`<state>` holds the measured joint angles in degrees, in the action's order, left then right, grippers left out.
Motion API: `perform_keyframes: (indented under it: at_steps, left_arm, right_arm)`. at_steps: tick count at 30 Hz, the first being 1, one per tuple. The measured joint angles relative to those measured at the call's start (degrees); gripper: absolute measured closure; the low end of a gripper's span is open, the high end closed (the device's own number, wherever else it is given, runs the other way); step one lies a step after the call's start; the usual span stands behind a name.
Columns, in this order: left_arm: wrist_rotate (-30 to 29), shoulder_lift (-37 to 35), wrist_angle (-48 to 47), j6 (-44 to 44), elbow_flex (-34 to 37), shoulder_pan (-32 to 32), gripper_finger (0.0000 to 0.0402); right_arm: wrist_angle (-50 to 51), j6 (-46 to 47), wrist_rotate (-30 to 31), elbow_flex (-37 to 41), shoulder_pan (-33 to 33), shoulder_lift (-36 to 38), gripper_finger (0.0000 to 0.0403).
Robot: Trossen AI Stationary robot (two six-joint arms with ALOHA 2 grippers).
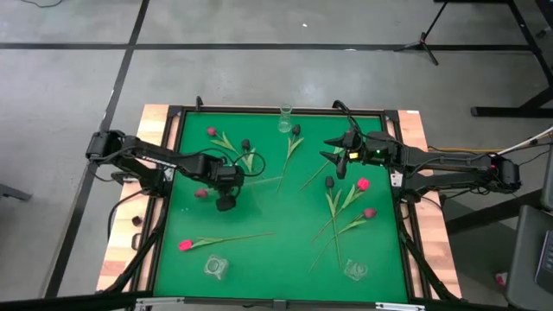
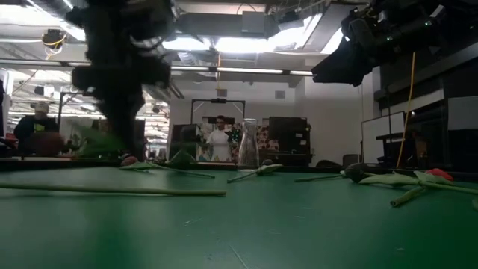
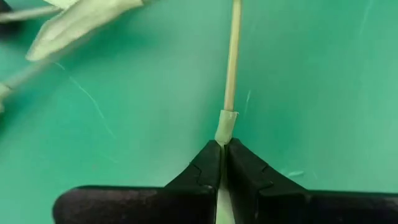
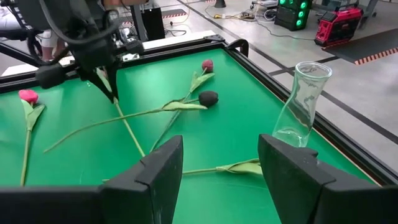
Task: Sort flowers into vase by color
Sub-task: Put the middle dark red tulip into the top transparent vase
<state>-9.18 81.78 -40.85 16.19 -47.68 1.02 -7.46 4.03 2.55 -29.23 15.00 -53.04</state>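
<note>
The left gripper (image 3: 221, 155) is raised a little above the green felt table (image 1: 285, 238), fingers clamped on the thin pale-green stem (image 3: 231, 56) of an artificial tulip lifted clear at left-centre. The right gripper (image 4: 221, 165) hovers raised near the clear glass vase (image 4: 300, 106), fingers apart and holding nothing.

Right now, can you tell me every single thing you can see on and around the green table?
Pink-red flowers: two, lying on the mat.
Near-black flowers: three, lying on the mat.
Mauve flowers: three, two on the left and one on the right.
Glass vases: three, clear; one at the far edge, two at the near edge.
Mat: one, green, on the wooden table.
People: two, in the room behind.
Left gripper: dark, shut on a stem.
Right gripper: dark, open, near the far vase.
</note>
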Motion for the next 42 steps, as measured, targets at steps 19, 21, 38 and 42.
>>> perform_keyframes:
  at_steps: [19, 21, 38, 42]
  left_arm:
    - [-6.03, -0.09, -28.44, -4.76, -23.55, 0.31, 0.0388]
    - [-6.96, -0.09, -30.77, -6.11, -26.04, 0.31, 0.0388]
    - [-22.50, -0.17, -33.73, -34.91, -36.90, 2.67, 0.0388]
    - [-28.75, -0.17, -32.01, -46.79, -36.90, 4.01, 0.0388]
  right_arm:
    - [-0.20, 0.16, -0.61, 0.00, 0.00, 0.00, 0.0194]
    - [-0.26, 0.16, -0.61, 0.00, 0.00, 0.00, 0.0194]
    - [-5.13, 0.18, -0.64, 0.02, 0.00, 0.02, 0.0194]
    - [-5.17, 0.18, -0.64, 0.02, 0.00, 0.02, 0.0194]
